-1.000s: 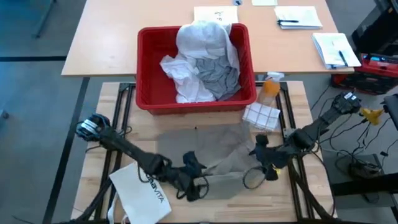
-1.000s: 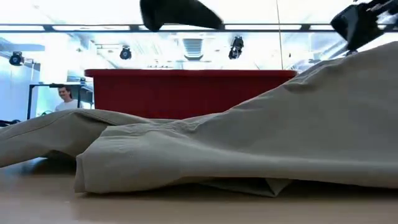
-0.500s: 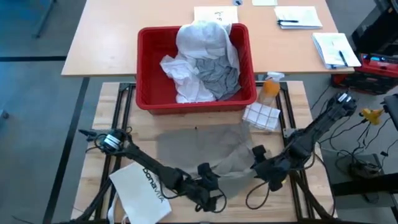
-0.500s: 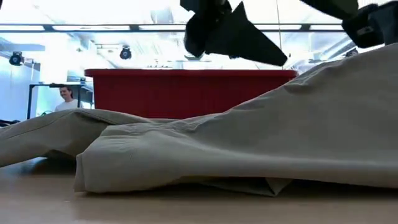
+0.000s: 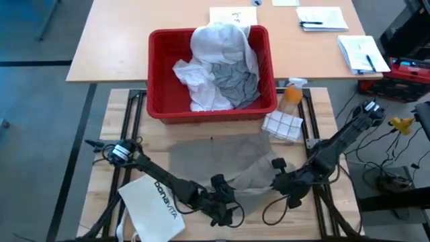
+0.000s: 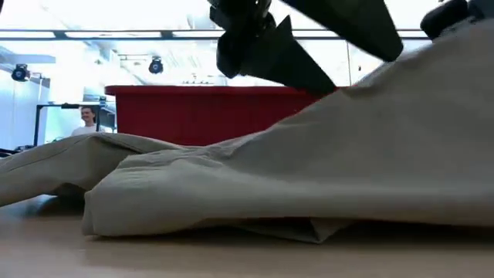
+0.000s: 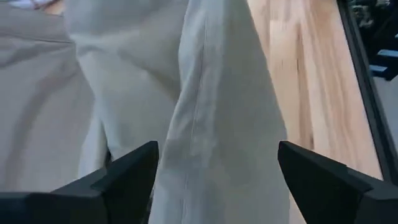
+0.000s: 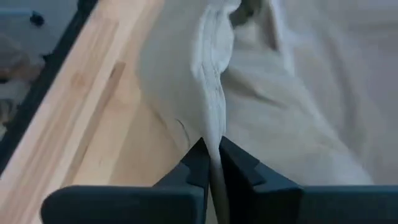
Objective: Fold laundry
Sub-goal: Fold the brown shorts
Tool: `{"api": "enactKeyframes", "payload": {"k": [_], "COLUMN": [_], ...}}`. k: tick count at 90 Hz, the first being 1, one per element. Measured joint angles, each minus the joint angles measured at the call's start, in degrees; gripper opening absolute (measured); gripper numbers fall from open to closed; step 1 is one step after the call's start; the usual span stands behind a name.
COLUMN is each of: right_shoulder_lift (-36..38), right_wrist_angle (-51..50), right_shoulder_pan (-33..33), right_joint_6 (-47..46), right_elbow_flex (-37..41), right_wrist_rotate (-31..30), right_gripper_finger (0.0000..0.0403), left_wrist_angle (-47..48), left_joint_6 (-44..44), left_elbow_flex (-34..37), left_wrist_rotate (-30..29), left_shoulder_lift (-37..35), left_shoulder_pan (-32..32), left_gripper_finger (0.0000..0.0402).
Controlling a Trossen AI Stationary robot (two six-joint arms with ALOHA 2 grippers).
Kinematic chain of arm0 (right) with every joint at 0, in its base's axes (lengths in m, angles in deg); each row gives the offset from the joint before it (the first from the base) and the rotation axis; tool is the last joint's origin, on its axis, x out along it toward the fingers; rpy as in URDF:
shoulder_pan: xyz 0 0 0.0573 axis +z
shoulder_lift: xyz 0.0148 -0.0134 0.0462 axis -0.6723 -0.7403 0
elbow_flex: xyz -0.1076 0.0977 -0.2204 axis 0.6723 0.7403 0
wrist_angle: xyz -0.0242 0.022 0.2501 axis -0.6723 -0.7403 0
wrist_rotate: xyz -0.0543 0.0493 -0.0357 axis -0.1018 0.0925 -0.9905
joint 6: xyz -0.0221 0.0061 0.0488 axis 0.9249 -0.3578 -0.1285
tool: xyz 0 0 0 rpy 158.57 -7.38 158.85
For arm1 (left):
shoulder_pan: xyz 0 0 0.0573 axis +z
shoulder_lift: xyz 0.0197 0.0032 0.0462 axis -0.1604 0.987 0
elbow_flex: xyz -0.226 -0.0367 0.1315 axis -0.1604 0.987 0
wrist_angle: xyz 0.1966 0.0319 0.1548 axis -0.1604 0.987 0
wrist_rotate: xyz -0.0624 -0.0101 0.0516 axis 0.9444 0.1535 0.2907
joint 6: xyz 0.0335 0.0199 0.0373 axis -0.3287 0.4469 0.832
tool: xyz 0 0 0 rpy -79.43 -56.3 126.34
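The khaki-tan piece (image 5: 222,161) lies spread and rumpled on the wooden table. My left gripper (image 7: 217,180) hangs open over its near part, one finger on each side of a raised ridge of the cloth (image 7: 217,124). In the high view this gripper (image 5: 225,204) is near the table's front edge. My right gripper (image 8: 211,155) is shut on a fold at the cloth's right part (image 5: 279,176). The white shirt (image 5: 218,44) and the grey T-shirt (image 5: 235,81) lie heaped in the red basket (image 5: 158,67). My left gripper: I cannot tell whether its fingers touch the ridge of cloth between them. My right gripper pinches a narrow upright fold of the khaki piece (image 8: 212,127) between its two fingers, several layers together. It comes slanting down from the table's right. The cloth slopes up to the fingers (image 6: 432,69), and its other part lies on the table.
A white bag printed "bonavita" (image 5: 154,205) lies at the near left. A checkered cloth (image 5: 282,124) and an orange spray bottle (image 5: 291,96) stand right of the basket. Papers (image 5: 322,19) lie on the far table. A person (image 6: 89,120) shows in the room behind.
My left gripper has gone toward the table's near edge and a little right, and now hangs over the khaki piece's near part. The cloth's right part now slopes up higher toward my right gripper, and its near left edge has slid slightly left.
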Motion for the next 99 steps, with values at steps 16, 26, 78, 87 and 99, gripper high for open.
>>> {"api": "enactKeyframes", "payload": {"k": [16,26,78,87,99], "right_shoulder_lift": [0.4,0.4,0.6,0.6,0.6], "right_wrist_angle": [0.3,1.3,1.4,1.4,1.6], "right_shoulder_pan": [0.0,0.0,-0.5,-1.0,-1.9], "right_joint_6": [1.1,1.1,2.8,3.7,3.6], "right_elbow_flex": [-1.5,-1.9,-4.5,-4.9,-4.9], "right_wrist_rotate": [0.0,0.3,-1.8,-1.7,-1.8], "right_gripper_finger": [0.0002,0.0001,0.0000,0.0000,0.0000], "left_wrist_angle": [0.7,3.5,13.4,17.6,21.9], "left_joint_6": [-2.9,-4.1,-21.7,-22.4,-23.4], "left_elbow_flex": [0.0,-0.1,-0.1,-0.1,-0.1], "left_wrist_rotate": [-2.9,-3.1,4.2,4.3,4.2], "left_shoulder_lift": [-0.5,-0.9,-4.1,-6.6,-10.6], "left_shoulder_pan": [0.1,0.4,0.7,0.7,0.8], "left_gripper_finger": [0.0313,0.0312,0.0142,0.0038,0.0015]}}
